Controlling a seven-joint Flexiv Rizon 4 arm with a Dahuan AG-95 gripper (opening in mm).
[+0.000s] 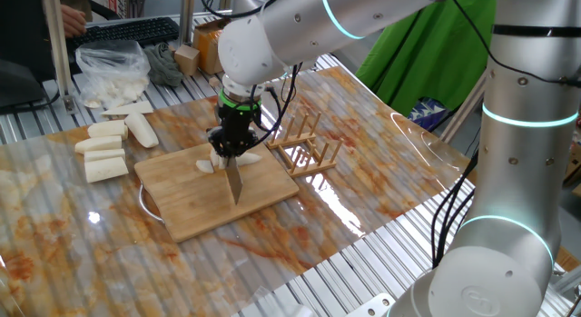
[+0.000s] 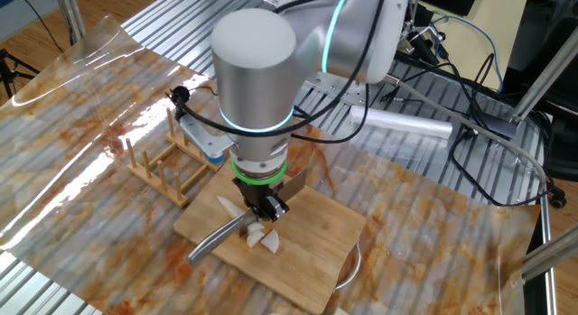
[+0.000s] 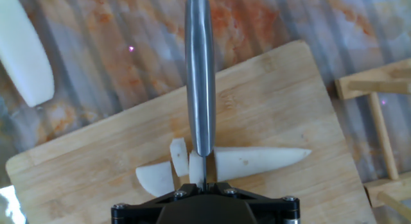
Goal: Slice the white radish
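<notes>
The white radish (image 3: 257, 161) lies on the cutting board (image 3: 270, 102) directly under the fingers, long axis crosswise to the knife (image 3: 200, 76), pointed tip aiming right in the hand view; 3 cut slices (image 3: 154, 178) sit at its blunt end. The gripper (image 1: 233, 144) is clenched around the knife.

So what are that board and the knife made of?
The cutting board looks like pale bamboo or wood, matte, with visible straight grain strips. The knife looks like brushed steel: grey, with a soft sheen along it. It is held by the gripper.
</notes>
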